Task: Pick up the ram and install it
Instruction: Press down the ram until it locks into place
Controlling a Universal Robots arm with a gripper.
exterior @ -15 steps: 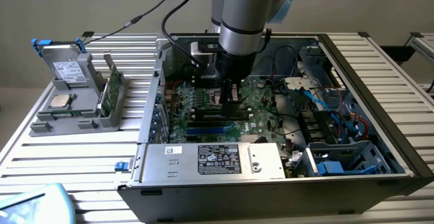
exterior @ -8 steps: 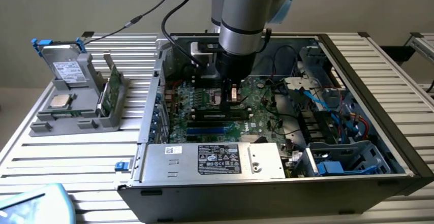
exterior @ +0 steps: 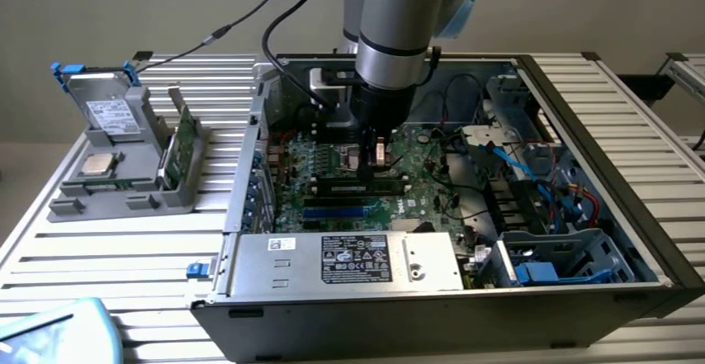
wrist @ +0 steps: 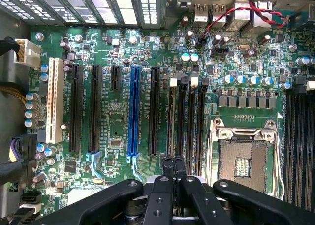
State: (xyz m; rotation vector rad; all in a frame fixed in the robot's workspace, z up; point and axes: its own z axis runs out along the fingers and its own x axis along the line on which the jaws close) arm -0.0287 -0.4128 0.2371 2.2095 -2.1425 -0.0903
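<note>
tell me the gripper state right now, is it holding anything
gripper: closed, fingers pressed together with nothing between them, just above the black memory slots on the motherboard.

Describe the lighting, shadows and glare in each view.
Exterior view: soft even light on the table; the case interior sits darker under the arm. Wrist view: the motherboard is brightly lit, the vent slats glare white, the black hand looks dark.

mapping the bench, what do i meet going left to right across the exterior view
hard drive → green expansion card upright in the grey holder → shut pincer → blue bracket
</note>
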